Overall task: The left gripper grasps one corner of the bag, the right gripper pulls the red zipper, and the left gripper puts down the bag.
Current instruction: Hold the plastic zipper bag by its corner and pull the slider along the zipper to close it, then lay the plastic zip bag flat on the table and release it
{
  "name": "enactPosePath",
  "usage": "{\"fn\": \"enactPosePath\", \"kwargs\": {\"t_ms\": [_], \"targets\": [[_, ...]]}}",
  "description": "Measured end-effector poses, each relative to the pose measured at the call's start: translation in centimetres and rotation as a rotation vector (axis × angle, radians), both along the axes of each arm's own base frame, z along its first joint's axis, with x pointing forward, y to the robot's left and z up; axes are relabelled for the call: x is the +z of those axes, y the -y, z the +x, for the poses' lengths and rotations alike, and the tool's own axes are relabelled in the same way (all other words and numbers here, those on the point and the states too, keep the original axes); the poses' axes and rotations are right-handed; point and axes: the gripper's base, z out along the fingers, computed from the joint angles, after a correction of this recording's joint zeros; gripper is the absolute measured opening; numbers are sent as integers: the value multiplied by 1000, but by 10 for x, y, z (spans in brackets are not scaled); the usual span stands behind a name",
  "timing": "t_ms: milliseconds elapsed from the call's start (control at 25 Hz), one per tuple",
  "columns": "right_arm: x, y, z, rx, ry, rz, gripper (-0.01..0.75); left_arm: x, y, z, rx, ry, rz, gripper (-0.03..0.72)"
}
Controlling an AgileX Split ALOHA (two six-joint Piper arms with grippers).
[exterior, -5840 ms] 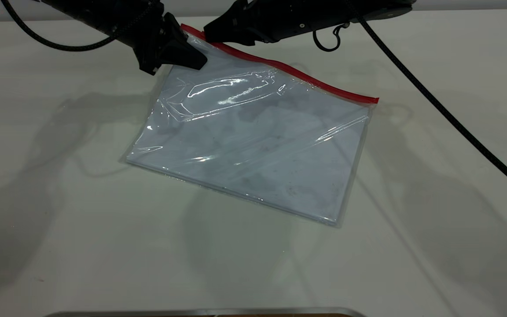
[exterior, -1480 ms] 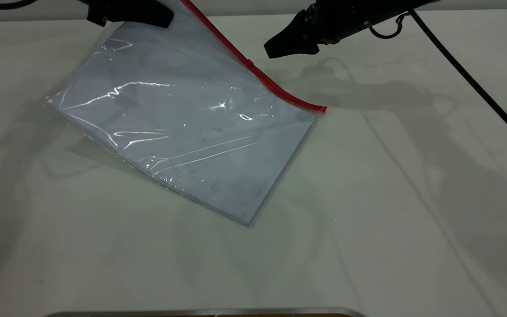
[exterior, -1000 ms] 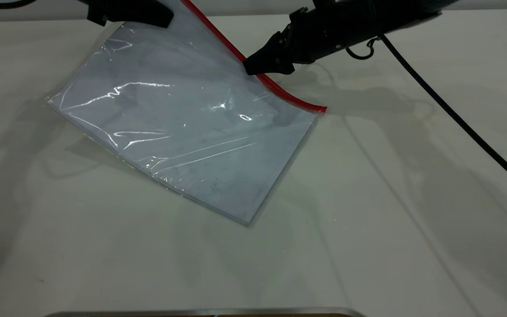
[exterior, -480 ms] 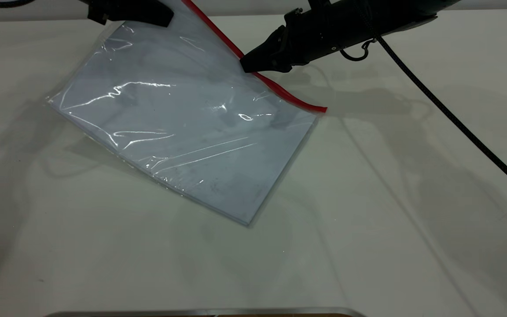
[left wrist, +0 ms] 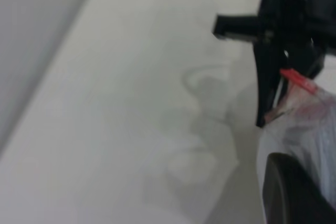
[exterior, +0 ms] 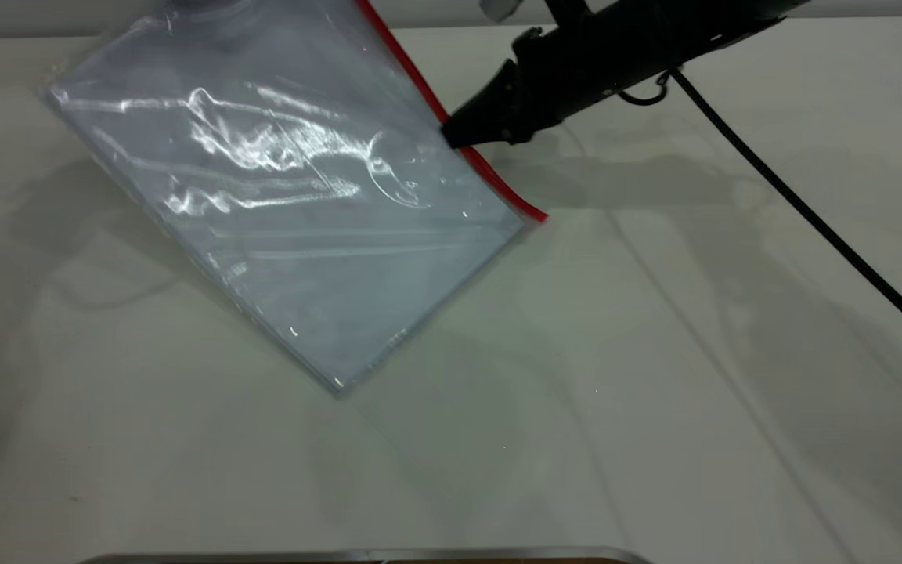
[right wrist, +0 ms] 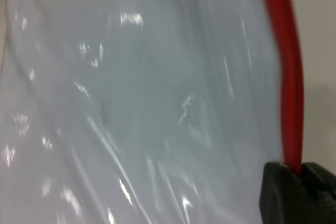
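Observation:
The bag point(exterior: 302, 204) hangs tilted over the table, its upper corner past the top edge of the exterior view and its lowest corner down near the tabletop. The red zipper point(exterior: 451, 133) runs down its right edge. My right gripper point(exterior: 452, 138) is shut on the zipper strip about two thirds of the way down; in the right wrist view its jaws point(right wrist: 298, 179) pinch the red strip point(right wrist: 290, 77) beside the clear plastic point(right wrist: 157, 103). My left gripper is out of the exterior view; in the left wrist view one finger point(left wrist: 294, 198) lies against the bag's plastic point(left wrist: 310, 124), holding its corner.
The white table point(exterior: 654, 392) stretches round the bag. The right arm's thick black cable point(exterior: 811, 211) runs down to the right. A metal edge point(exterior: 365, 554) lies along the front of the view.
The left gripper has risen out of the exterior view, lifting the bag steeper and drawing its lower corners leftward. The right gripper has closed on the red strip and shifted slightly down it.

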Motion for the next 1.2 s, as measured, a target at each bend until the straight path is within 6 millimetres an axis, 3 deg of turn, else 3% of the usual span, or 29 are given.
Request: {"fn": "enactPosePath", "kwargs": {"t_ms": [520, 640, 720, 800, 960, 1080, 1200], "targets": [[-8, 66, 5, -17, -154, -84, 37, 14, -4, 3, 40, 26, -108, 57], [-6, 68, 7, -58, -164, -83, 79, 13, 1, 2, 26, 9, -98, 57], [2, 70, 11, -84, -157, -86, 156, 10, 6, -1, 10, -21, -74, 57], [21, 71, 16, -107, -142, -65, 262, 2, 13, -3, -2, -69, -52, 57], [82, 70, 20, -93, -117, 16, 463, -30, 32, -8, -6, -220, -44, 59], [136, 65, 12, -26, -144, 109, 518, -58, 46, -12, 51, -384, -52, 73], [190, 64, 3, -30, -177, 159, 520, -73, 53, -16, 149, -583, -53, 127]]}}
